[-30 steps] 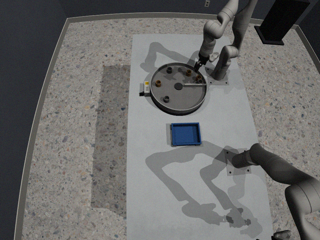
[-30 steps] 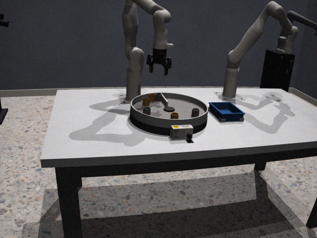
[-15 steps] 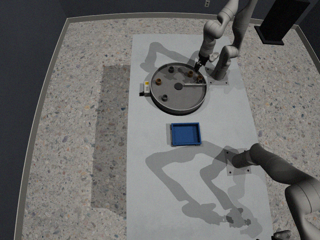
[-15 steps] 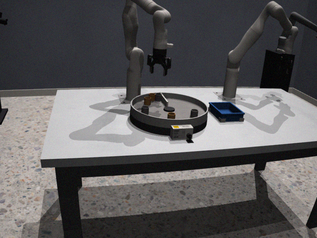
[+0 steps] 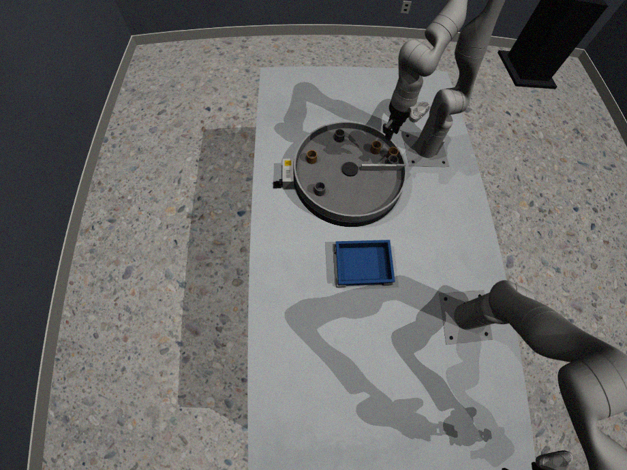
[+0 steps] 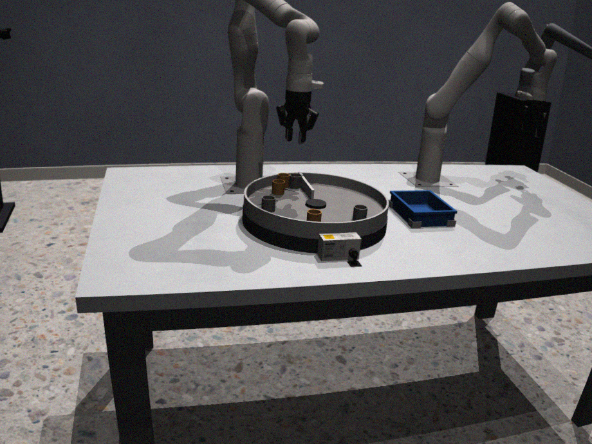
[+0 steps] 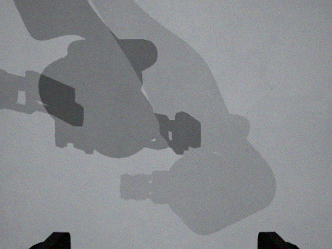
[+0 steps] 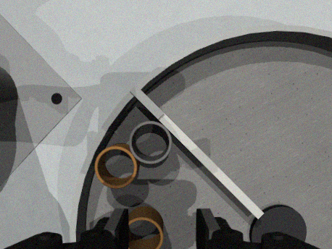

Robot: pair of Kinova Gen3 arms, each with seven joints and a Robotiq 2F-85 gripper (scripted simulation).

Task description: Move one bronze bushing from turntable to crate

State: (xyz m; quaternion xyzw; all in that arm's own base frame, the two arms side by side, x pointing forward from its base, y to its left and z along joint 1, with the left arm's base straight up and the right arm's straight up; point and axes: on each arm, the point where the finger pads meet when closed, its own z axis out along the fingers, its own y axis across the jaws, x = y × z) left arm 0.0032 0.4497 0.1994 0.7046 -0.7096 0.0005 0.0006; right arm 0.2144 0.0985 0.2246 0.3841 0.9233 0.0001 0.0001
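Nearest us in the exterior view, a labelled box (image 5: pixel 287 171) (image 6: pixel 333 248) stands beside the turntable (image 5: pixel 349 213) (image 6: pixel 286 229) (image 8: pixel 254 108). We see one bronze bushing (image 5: pixel 311 159) (image 6: pixel 314 217) near that side; farther back, two more bronze bushings sit near the bar (image 5: pixel 379 165) (image 6: pixel 307 185) (image 8: pixel 203 155). The crate (image 5: pixel 363 282) (image 6: pixel 432 217) sits level on the table (image 5: pixel 294 353) (image 6: pixel 191 282), within its guides. Above the turntable's far side, our right end effector (image 5: pixel 388 136) (image 6: pixel 296 141) (image 8: pixel 162 226) is partly open—holding nothing. Our left end effector (image 7: pixel 164 240), well apart, is wide open and bare.
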